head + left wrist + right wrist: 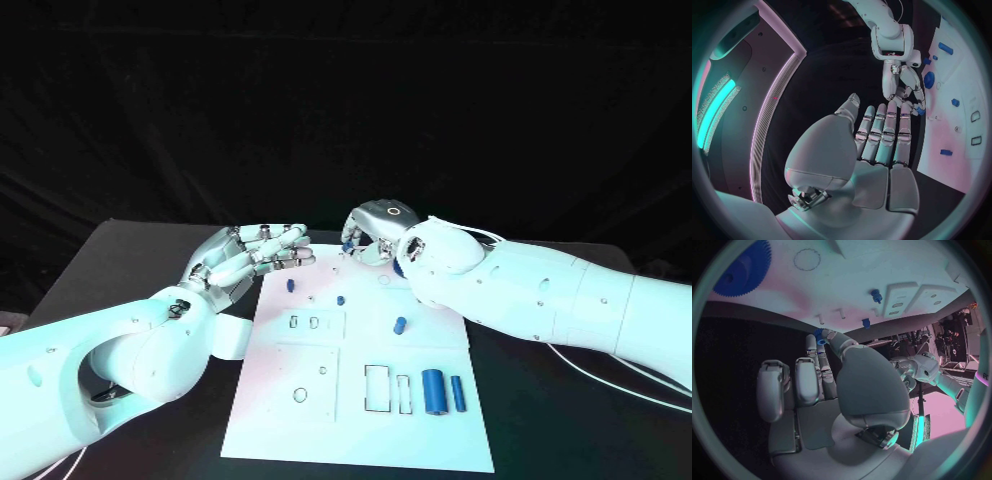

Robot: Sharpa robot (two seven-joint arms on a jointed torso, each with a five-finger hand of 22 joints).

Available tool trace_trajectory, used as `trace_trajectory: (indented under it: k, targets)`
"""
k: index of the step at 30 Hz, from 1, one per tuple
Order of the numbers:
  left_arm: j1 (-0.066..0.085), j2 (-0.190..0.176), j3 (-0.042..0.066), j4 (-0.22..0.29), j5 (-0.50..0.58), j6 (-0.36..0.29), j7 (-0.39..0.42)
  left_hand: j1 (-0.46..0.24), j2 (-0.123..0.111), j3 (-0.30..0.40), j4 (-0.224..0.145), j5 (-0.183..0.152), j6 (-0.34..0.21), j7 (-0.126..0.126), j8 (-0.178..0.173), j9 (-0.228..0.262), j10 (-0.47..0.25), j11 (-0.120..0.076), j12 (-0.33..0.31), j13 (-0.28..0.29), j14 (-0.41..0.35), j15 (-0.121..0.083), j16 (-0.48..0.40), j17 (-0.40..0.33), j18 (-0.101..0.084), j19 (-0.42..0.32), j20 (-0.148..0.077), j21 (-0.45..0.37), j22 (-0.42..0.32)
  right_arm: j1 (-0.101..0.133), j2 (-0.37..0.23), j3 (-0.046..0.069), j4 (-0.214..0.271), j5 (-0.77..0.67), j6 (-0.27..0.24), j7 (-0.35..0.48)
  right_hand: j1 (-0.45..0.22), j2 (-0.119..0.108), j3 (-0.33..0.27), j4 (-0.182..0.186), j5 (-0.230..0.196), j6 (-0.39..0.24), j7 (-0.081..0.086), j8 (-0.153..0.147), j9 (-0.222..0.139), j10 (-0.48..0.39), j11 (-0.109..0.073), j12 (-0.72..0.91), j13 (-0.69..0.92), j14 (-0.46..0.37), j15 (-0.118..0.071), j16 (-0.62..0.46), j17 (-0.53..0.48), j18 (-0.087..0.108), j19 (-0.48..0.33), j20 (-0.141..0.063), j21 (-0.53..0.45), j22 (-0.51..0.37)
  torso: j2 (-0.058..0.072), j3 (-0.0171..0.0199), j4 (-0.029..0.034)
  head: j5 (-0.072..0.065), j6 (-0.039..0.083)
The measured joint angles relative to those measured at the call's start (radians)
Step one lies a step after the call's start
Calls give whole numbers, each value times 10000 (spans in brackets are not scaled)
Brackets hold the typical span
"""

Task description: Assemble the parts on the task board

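Note:
The white task board [361, 440] lies in the middle of the black table. My right hand [378, 228] hovers over the board's far edge and pinches a small blue part [820, 336] between thumb and a finger; the left wrist view shows the same part [921, 112] at its fingertips. A blue gear [745, 267] sits on the board close to that hand. My left hand [257, 250] hangs at the board's far left corner, fingers stretched out, holding nothing. Two blue cylinders [433, 390] lie at the board's near right, and small blue pegs [290, 285] stand further back.
An empty rectangular recess [375, 388] lies beside the cylinders, and small slots [306, 322] sit left of centre. Another blue piece [400, 324] rests mid-board by my right forearm. White cables [606, 380] trail on the table to the right.

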Motion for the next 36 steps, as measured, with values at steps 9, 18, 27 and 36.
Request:
trace_trajectory:
  k: [9,18,27,36]
  targets:
    - [52,-6,0,19,5,0,-5,0,0,0,0,0,0,0,0,0,0,0,0,0,0,0,0,0,0,0,0,0,-8,-78,242,-19,-331,18,40,12,-1,-1,-1,-1,-21,-16,14,-19,3,-16,17,-18,0,0,0,0,0,0,0,0,0,-1,25,-12,17,2,-15]
    - [103,-6,0,28,8,0,-12,0,0,0,0,0,0,0,0,0,0,0,0,1,0,0,0,1,-1,0,0,1,-7,-161,397,-34,-552,35,185,9,-2,-2,-3,-1,-40,-24,19,-58,14,-17,18,-32,-14,0,0,-1,-2,0,0,0,0,-2,36,-12,25,35,-28]
    - [136,-7,0,41,10,0,-21,1,0,0,0,0,0,0,0,0,0,0,0,1,0,0,0,1,0,0,0,1,-7,-169,555,-22,-721,45,224,9,-3,-3,24,27,-12,-64,28,-87,70,-19,19,-67,-12,-1,0,-2,13,0,0,0,-1,-43,38,-12,25,37,-44]
    - [159,1,0,43,12,1,-45,1,0,0,0,0,0,0,0,0,0,0,0,1,0,0,-39,2,0,0,0,1,-14,-207,760,-34,-997,47,283,6,-84,-84,54,57,-61,-187,103,-104,60,-57,59,-145,24,0,0,-7,-5,0,-44,44,-78,-179,44,-18,24,22,-9]
